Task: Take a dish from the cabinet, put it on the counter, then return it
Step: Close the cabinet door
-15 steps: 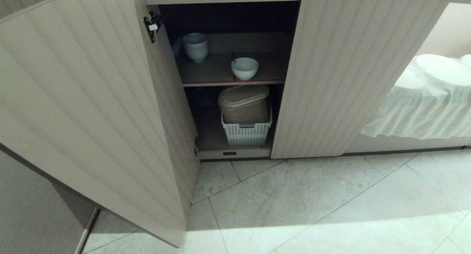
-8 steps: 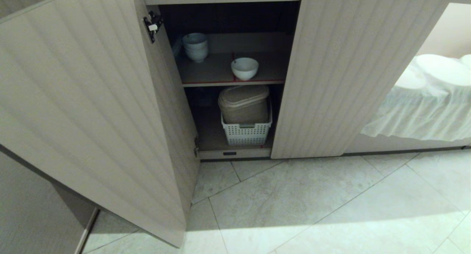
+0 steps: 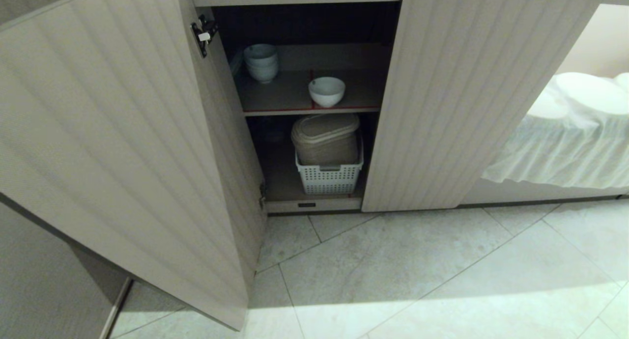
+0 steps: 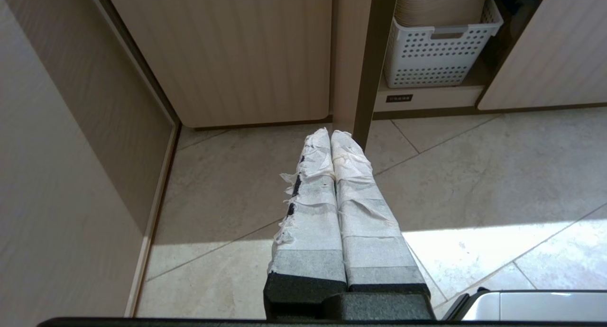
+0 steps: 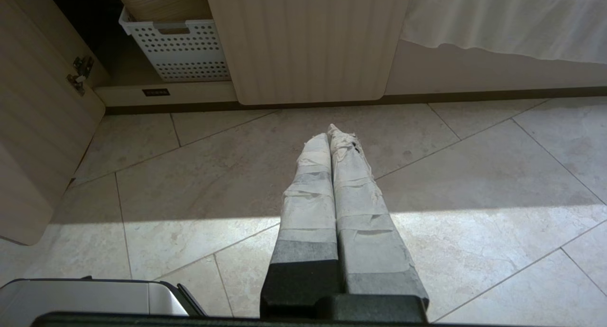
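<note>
The bowl (image 3: 327, 91) is judged light, rigid, slick and breakable; its rim should be pinched. Both the left gripper (image 4: 331, 136) and the right gripper (image 5: 328, 132) are pressed together, empty.

A home kitchen: bowls (image 3: 261, 62) shelved in a ribbed cabinet (image 3: 457, 93), tiled floor (image 3: 442, 270)

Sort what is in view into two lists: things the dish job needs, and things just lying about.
For the job:
- the dish, on the upper shelf
- the cabinet, left door open
- left end effector and right end effector, both shut, empty, low over the floor

Just lying about:
- stack of white bowls, shelf's back left
- white perforated basket below, holding a beige container
</note>
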`<state>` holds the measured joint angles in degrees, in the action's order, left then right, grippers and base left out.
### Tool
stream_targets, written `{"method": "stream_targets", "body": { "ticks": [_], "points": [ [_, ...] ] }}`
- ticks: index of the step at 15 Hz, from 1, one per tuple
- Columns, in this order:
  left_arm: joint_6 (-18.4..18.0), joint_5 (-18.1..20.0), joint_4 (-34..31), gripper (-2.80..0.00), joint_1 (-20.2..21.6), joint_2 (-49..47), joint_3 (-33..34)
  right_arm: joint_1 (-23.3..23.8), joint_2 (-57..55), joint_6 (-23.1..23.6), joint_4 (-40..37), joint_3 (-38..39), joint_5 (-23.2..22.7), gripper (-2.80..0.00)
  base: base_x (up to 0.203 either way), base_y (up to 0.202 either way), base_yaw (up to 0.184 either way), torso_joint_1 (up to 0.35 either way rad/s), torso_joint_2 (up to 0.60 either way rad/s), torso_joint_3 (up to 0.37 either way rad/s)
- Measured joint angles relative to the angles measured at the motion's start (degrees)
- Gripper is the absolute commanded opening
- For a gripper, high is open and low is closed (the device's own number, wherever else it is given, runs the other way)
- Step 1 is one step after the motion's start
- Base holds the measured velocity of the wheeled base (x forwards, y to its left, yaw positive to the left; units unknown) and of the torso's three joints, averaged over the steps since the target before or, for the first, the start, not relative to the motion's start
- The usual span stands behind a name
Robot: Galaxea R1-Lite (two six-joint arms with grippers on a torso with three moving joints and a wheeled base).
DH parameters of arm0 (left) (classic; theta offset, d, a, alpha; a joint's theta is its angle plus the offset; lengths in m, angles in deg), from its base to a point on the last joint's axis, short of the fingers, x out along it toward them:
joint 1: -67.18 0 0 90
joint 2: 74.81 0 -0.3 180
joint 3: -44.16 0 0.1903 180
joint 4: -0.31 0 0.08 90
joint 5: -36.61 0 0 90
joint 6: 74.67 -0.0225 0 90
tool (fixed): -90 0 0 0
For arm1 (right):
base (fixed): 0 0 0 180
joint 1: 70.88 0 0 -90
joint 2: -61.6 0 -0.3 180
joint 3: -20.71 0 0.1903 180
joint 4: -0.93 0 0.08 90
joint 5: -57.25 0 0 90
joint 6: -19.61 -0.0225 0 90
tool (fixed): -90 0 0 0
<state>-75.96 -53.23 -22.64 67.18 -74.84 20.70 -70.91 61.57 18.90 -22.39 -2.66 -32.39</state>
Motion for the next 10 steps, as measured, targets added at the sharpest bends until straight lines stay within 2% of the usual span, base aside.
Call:
{"method": "stream_targets", "body": {
  "ticks": [10],
  "points": [
    [0.02, 0.02, 0.0, -2.8, 0.0, 0.0, 0.0, 0.0, 0.0, 0.02, 0.0, 0.0, -0.02, -2.8, 0.0, 0.0, 0.0, 0.0, 0.0, 0.0]
  ]
}}
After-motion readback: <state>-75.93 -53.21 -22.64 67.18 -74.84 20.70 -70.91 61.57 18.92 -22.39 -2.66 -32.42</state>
